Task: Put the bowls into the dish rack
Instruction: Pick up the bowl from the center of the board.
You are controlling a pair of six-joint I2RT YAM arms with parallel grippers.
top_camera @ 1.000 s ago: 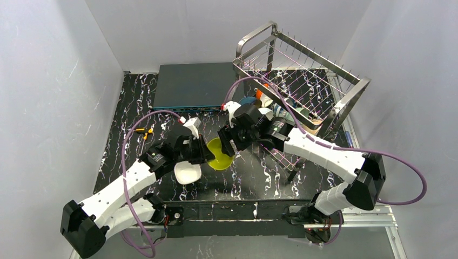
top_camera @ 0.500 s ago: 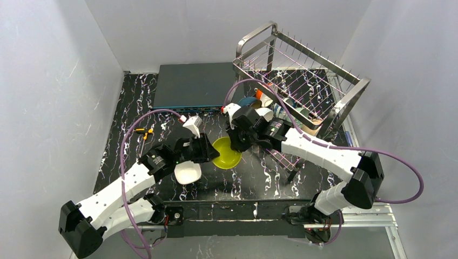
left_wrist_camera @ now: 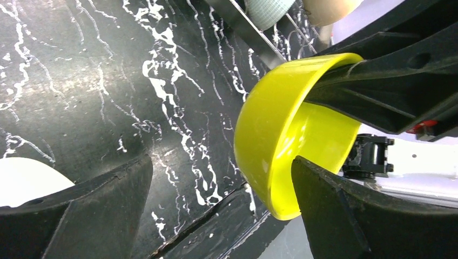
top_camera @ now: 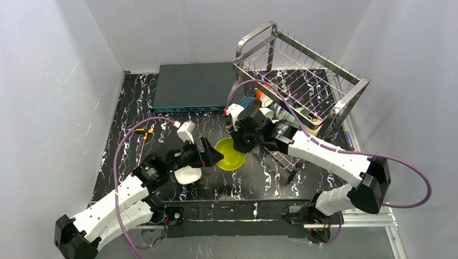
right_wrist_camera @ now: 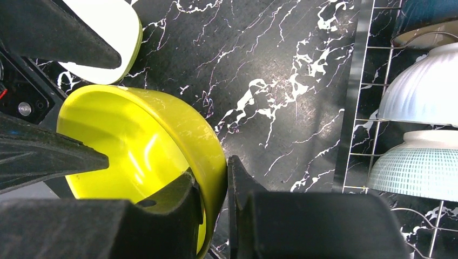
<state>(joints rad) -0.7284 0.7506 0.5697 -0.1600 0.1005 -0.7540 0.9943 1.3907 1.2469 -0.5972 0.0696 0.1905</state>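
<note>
**Yellow bowl pinched by its wall, left of the rack**

The right gripper (right_wrist_camera: 213,175) is closed on the yellow bowl (right_wrist_camera: 135,135). One black finger lies inside the glossy curve and the other presses the outer wall, with the thin rim between them. The bowl is smooth, shiny plastic or glaze, round and deep, and light scuffs show along its lip. From overhead its mouth faces up. It sits over the middle of the table (top_camera: 162,108), between the two grippers and just left of the rack's near end. Its base is clear of the table.

The left gripper (left_wrist_camera: 221,167) is spread wide, its matte black, wedge-shaped fingers (left_wrist_camera: 335,216) standing both to the left of the bowl. One tip is just beside the rim, but contact cannot be made out.

The table top is black with white marble-like veins. A white bowl (top_camera: 187,174), smooth and shallow, rests on it under the left arm.

The rack (top_camera: 302,65) is shiny steel wire with rows of thin upright prongs and rounded tubular end frames. It stands at the table's far right. Its lower tier holds a ribbed white bowl (right_wrist_camera: 426,89) and a pale green bowl (right_wrist_camera: 416,164) with a fine grid texture, both mouth-down. A dark blue bowl (right_wrist_camera: 426,13) lies beyond them.

A flat, dark grey box (top_camera: 192,85) lies at the back, left of the rack.
</note>
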